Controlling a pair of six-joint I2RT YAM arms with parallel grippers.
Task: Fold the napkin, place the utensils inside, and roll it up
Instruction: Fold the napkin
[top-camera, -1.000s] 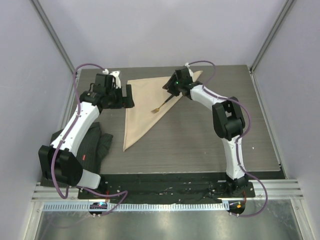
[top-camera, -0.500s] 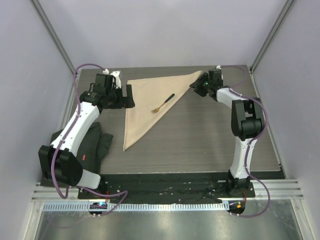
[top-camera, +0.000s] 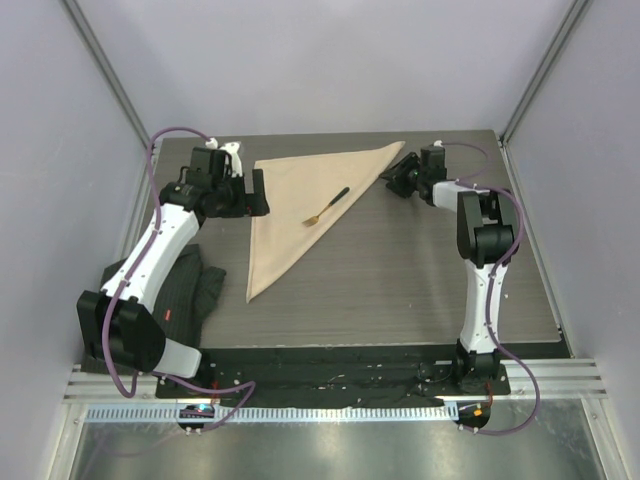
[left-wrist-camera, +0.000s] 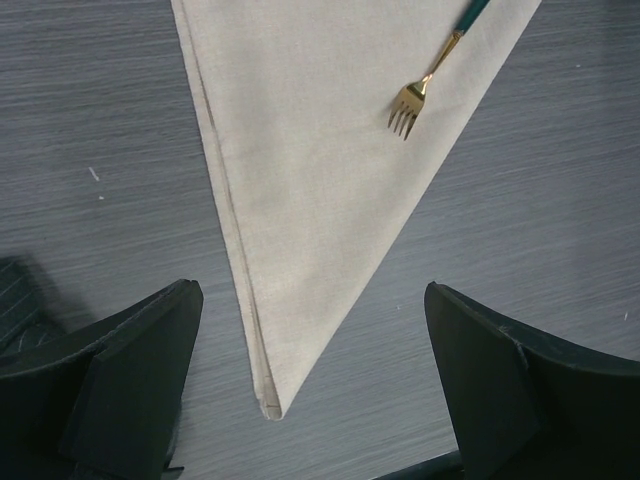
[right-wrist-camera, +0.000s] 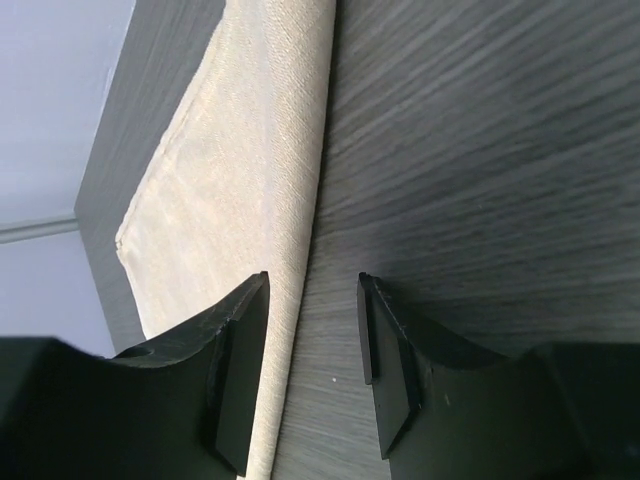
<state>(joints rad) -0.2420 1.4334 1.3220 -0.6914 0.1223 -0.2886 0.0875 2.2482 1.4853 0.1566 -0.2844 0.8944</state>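
Table (top-camera: 400, 270): grey woodgrain; tan napkin (top-camera: 290, 200) folded triangular; fork (top-camera: 325, 208) on it
My left claw (top-camera: 256, 192): spread wide; empty
My right claw (right-wrist-camera: 312, 290): parted; empty; at napkin's corner

**Lighting and Image Quality**

I found all three views bright and evenly lit from overhead. Shadows on the table (top-camera: 400, 290) were soft. The metal sill (top-camera: 320, 450) showed mild sheen without washout. The left wrist view rendered the napkin (left-wrist-camera: 310, 200) weave sharply. In the right wrist view, the right gripper (right-wrist-camera: 312, 300) cast a diffuse shadow, and its fingers (right-wrist-camera: 235, 370) looked dark and slightly soft.
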